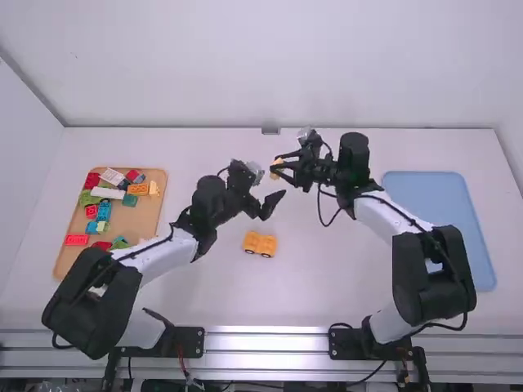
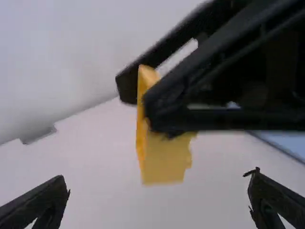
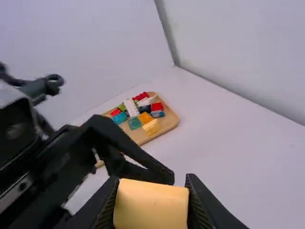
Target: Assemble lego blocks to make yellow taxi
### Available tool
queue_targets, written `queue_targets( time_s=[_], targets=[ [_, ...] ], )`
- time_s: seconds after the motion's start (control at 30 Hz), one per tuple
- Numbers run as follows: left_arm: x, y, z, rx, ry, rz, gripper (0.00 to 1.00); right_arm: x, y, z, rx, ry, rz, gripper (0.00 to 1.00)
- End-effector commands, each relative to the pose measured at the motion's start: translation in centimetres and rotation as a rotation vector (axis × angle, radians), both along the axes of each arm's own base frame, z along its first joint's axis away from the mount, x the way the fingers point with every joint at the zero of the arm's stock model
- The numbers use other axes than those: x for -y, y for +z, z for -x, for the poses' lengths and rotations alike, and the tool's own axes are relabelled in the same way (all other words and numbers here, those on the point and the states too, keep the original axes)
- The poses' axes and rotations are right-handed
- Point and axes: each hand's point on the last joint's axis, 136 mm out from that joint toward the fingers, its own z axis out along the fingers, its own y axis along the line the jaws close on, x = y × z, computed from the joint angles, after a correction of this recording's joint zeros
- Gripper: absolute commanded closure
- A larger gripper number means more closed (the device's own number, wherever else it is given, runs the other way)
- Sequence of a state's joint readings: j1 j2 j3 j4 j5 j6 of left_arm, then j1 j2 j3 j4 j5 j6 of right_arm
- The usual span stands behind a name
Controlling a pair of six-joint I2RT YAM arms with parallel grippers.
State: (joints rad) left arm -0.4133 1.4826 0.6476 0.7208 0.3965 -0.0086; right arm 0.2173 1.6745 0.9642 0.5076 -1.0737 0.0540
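High view: right gripper (image 1: 282,167), upper middle of the frame, pinches a yellow block (image 1: 278,168) in the air; left gripper (image 1: 274,206) just below it in the picture, fingers parted, nothing between them. Wheeled yellow base (image 1: 260,244) sits lower centre on the table (image 1: 327,282), beneath the two tools. Likely a handover or a regrip before stacking. Risk: both arms crowd one small space, so a slight misjudgement of approach could knock finger against finger and jar the block loose; a drop there might hit the base and shove it or break it apart. Spare bricks lie in the wooden tray (image 1: 152,219) at left, well apart, little threatened. Left wrist view: own fingers spread wide at the lower left and lower right corners; block hangs near the middle, clamped high up by the other tool's fingers, its lower part bare. If the left tool closes too high, it would likely strike those fingers; if off-centre, it could twist the block askew and spoil the stud alignment later. Right wrist view: block squeezed between own fingers at bottom centre, the left tool's dark fingers close by from the left. Release before the other grip is firm, and it probably falls.
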Motion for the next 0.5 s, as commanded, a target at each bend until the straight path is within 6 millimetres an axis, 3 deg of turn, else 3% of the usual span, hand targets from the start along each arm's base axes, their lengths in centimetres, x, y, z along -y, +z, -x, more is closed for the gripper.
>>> queue_targets(
  time_s=[0.0,0.17,0.3,0.37,0.47],
  targets=[
    [0.8,4.4,2.1,0.068,-0.277,0.074,0.01,0.3,3.0,1.6,0.140,0.183,-0.043,0.95],
    [0.2,5.6,4.6,0.051,-0.579,0.126,0.01,0.4,3.9,3.1,0.225,0.297,-0.054,0.95],
    [0.8,5.2,5.2,0.064,-0.666,0.135,0.01,0.0,4.1,4.0,0.235,0.342,-0.071,0.95],
    [0.9,4.9,5.0,0.058,-0.658,0.133,0.01,0.0,3.9,3.7,0.231,0.325,-0.060,0.95],
    [0.3,4.8,4.5,0.056,-0.640,0.132,0.01,0.8,2.6,1.6,0.153,0.198,0.003,0.95]
  ],
)
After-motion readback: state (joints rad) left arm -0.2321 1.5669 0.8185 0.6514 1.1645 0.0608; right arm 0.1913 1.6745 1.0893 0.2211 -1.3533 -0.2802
